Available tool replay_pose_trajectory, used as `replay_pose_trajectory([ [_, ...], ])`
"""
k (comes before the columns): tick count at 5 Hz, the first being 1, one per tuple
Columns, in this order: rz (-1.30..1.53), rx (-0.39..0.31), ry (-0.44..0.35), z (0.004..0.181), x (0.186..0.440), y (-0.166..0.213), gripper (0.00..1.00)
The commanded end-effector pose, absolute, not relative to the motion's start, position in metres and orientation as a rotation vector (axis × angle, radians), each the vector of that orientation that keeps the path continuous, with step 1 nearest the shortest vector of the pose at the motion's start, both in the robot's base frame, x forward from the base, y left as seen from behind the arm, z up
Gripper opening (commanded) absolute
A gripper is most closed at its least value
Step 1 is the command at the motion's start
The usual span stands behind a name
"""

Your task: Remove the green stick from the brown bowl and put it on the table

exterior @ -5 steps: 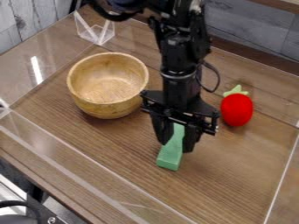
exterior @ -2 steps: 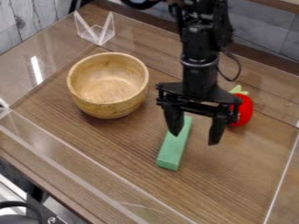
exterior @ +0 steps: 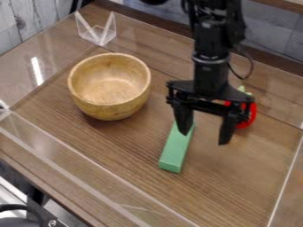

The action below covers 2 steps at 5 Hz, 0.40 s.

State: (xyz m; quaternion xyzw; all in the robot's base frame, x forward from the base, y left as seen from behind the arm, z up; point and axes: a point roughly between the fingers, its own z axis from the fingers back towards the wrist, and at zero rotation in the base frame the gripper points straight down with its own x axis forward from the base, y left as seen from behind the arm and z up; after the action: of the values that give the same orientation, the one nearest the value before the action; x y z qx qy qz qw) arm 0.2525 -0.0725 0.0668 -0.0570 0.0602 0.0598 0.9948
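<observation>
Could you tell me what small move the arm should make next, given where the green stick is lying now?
Probably just lift the open gripper straight up and clear. The green stick already lies flat on the table, outside the brown bowl, and the jaws stand apart without gripping it, so nothing seems left but to withdraw without nudging it.

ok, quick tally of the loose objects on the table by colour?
Green: 1, the green stick, lying flat on the table
Tan: 1, the brown bowl, nothing in it
Red: 1, the red strawberry toy, partly hidden behind the gripper
Total: 3
</observation>
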Motion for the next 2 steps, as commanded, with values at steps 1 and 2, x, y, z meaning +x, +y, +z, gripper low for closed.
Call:
replay_pose_trajectory([
  [1, 0.051, -0.134, 0.054, 0.076, 0.26, -0.085, 0.0],
  [2, -0.039, -0.138, 0.067, 0.066, 0.243, -0.1, 0.0],
])
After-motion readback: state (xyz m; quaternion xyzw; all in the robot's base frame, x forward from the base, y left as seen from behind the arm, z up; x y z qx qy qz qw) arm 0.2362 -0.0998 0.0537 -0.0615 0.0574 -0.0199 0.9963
